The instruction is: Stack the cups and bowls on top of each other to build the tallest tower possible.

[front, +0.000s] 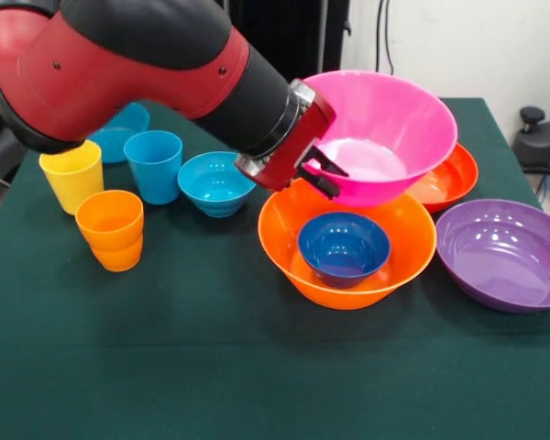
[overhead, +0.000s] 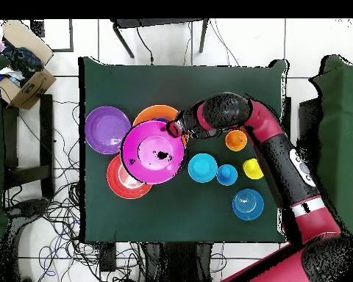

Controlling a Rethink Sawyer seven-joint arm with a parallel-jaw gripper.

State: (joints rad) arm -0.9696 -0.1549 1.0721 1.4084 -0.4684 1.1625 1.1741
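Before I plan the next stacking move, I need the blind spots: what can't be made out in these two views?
- Gripper at the pink bowl rim: front view shows it gripping the rim.
- Red-orange bowl: mostly hidden behind the pink bowl, front view.
- Shallow light blue bowl: partly covered by the arm, front view.
- Dark blue bowl: hidden under the pink bowl, overhead view.

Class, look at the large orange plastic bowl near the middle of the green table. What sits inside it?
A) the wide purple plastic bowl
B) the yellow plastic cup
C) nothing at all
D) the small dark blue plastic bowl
D: the small dark blue plastic bowl rests in the hollow of the large orange plastic bowl, while the gripper holds the large pink plastic bowl by its rim above them.
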